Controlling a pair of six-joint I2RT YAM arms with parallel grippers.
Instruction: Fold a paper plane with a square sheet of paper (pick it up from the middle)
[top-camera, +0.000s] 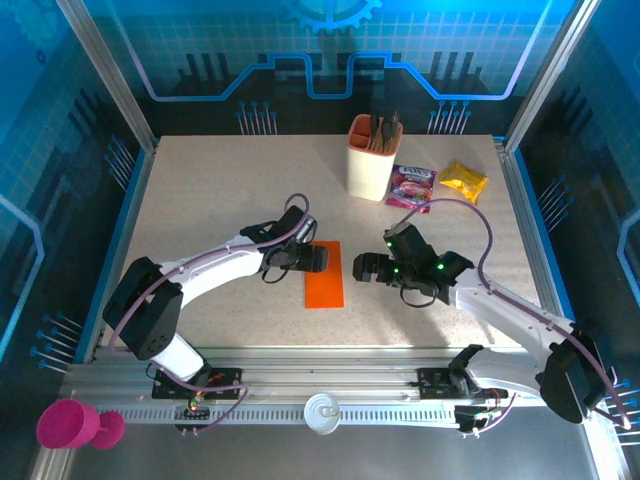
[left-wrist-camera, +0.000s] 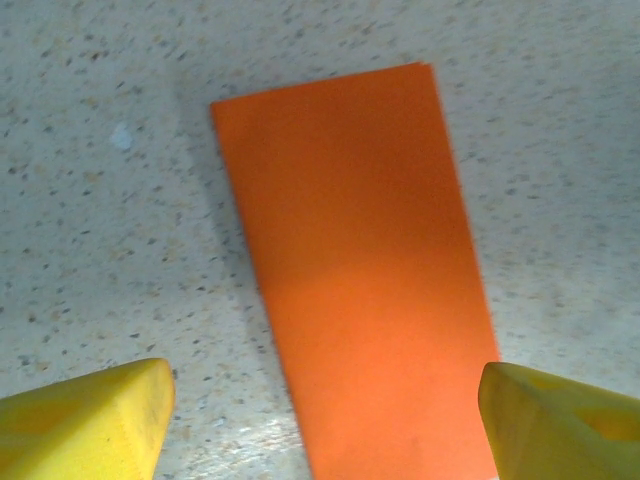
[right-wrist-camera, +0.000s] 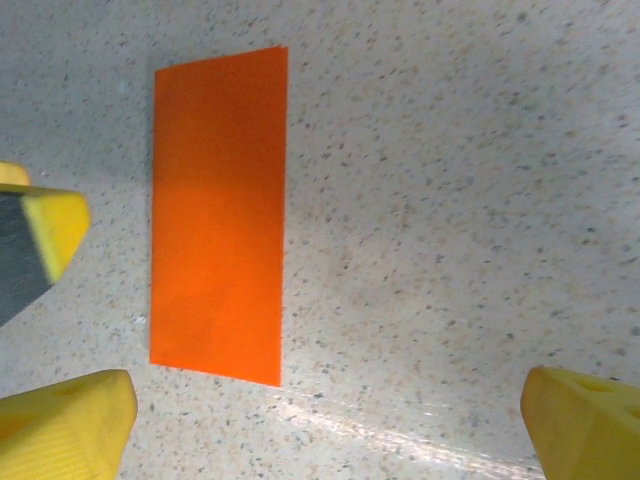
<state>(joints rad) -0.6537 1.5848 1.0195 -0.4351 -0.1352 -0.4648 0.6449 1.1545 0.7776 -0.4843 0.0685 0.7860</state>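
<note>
Top view, sheet of paper (top-camera: 323, 273): I see it lying flat on the table (top-camera: 200, 190), between the two arms. It is a narrow upright rectangle, not a square.
Top view, left gripper (top-camera: 305, 257): sits over the paper's upper left corner. From up here I cannot tell whether it touches.
Top view, right gripper (top-camera: 365, 268): just beside the paper's right edge, apart from it.
Top view, clutter: holder cup (top-camera: 373, 158) and two snack packets (top-camera: 437, 184) at the far side, well apart from the work.
Left wrist, sheet of paper (left-wrist-camera: 360, 270): runs away from the camera. The far right corner shows a doubled edge, so I read it as two layers.
Left wrist, left gripper (left-wrist-camera: 325, 425): fingers spread wide, paper's near end between them, nothing pinched.
Right wrist, sheet of paper (right-wrist-camera: 218, 215): flat, off to the left, edges crisp.
Right wrist, right gripper (right-wrist-camera: 325, 430): fingers spread fully, holding nothing, bare table beneath.
Progress, my judgement: the first half-fold looks done and laid down. No nose corners, no wings, no dart shape yet.
Remaining, my judgement: nearly all of the folding, so this is early in the task.
</note>
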